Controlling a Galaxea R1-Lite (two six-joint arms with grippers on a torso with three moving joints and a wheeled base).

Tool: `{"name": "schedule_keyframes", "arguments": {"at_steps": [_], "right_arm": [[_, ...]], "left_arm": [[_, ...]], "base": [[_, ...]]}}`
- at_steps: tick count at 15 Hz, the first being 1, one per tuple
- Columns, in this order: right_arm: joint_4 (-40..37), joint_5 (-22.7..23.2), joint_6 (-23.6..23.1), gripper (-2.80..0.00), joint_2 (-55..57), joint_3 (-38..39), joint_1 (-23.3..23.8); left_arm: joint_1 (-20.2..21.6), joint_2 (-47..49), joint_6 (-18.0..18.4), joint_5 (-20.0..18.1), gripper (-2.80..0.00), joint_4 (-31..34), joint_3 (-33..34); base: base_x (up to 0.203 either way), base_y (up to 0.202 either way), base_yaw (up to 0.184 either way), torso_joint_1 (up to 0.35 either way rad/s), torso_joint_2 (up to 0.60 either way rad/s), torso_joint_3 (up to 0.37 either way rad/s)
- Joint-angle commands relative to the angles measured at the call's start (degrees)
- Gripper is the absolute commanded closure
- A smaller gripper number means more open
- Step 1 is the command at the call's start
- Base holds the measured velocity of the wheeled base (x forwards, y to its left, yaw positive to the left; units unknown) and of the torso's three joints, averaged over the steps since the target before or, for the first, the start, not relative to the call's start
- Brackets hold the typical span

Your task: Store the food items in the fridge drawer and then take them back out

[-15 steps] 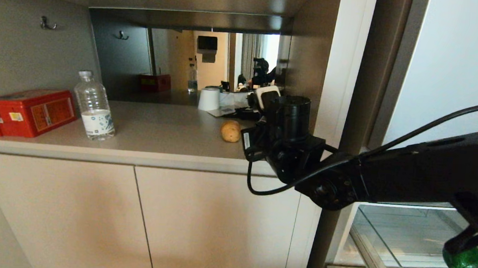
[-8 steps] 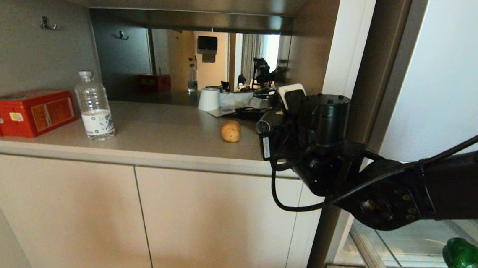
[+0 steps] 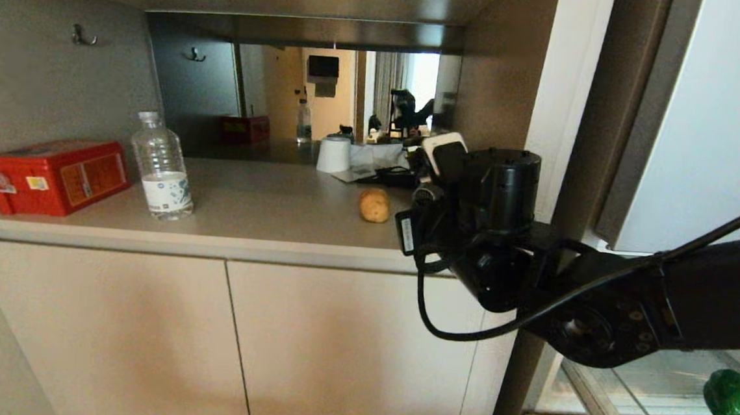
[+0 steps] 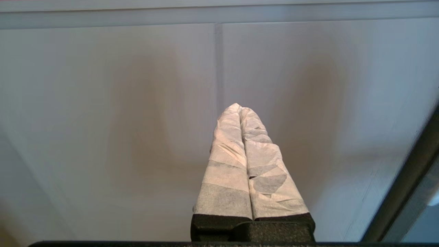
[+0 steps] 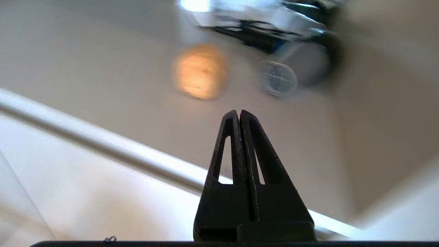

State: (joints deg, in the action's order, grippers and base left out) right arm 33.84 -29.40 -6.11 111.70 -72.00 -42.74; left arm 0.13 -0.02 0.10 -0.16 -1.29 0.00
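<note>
The right gripper [image 5: 239, 115] is pointing toward the counter [image 3: 259, 206] with its black fingers pressed fully together, gripping nothing and touching nothing. The potato [image 3: 375, 205] is sitting on the counter just beyond the fingertips, blurred in the right wrist view, so the exact gap is hard to judge. The green bell pepper [image 3: 732, 397] is resting in what looks like the clear fridge drawer [image 3: 597, 406] at lower right. The left gripper [image 4: 239, 109] is hanging by the cabinet door [image 4: 137, 120], its paper-wrapped fingers pressed together, empty. A water bottle [image 3: 162, 167] and red box [image 3: 53, 175] are standing on the counter's left part.
</note>
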Motion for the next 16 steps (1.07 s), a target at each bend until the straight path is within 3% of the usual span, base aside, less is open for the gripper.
{"name": "schedule_keyframes", "arguments": {"at_steps": [1,3,8,13,14,16], "right_arm": [[0.3,-0.1,0.0,0.00,0.5,-0.2,0.2],[-0.3,-0.6,0.0,0.00,0.9,-1.4,0.4],[-3.4,-1.6,0.4,0.00,1.6,-3.2,0.8],[-3.8,-4.2,0.3,0.00,1.6,-3.8,0.8],[-4.7,-4.3,0.3,-2.80,1.3,-3.9,0.8],[-4.7,-4.3,0.4,-2.80,1.2,-4.5,0.8]], "left_arm": [[0.0,0.0,0.0,0.0,0.00,0.0,0.6],[0.0,0.0,0.1,0.0,0.00,0.0,0.6],[0.0,0.0,0.1,0.0,0.00,0.0,0.6],[0.0,0.0,0.1,0.0,0.00,0.0,0.6],[0.0,0.0,0.0,0.0,0.00,0.0,0.6],[0.0,0.0,0.0,0.0,0.00,0.0,0.6]], "base": [[0.000,0.203,0.003,-0.006,0.00,0.002],[0.000,0.145,0.001,0.000,0.00,0.004],[0.000,0.000,0.000,0.000,0.00,0.000],[0.157,0.000,-0.001,0.004,0.00,0.000],[0.000,0.000,0.000,0.000,0.00,0.000],[0.000,0.000,0.000,0.000,0.00,0.000]]}}
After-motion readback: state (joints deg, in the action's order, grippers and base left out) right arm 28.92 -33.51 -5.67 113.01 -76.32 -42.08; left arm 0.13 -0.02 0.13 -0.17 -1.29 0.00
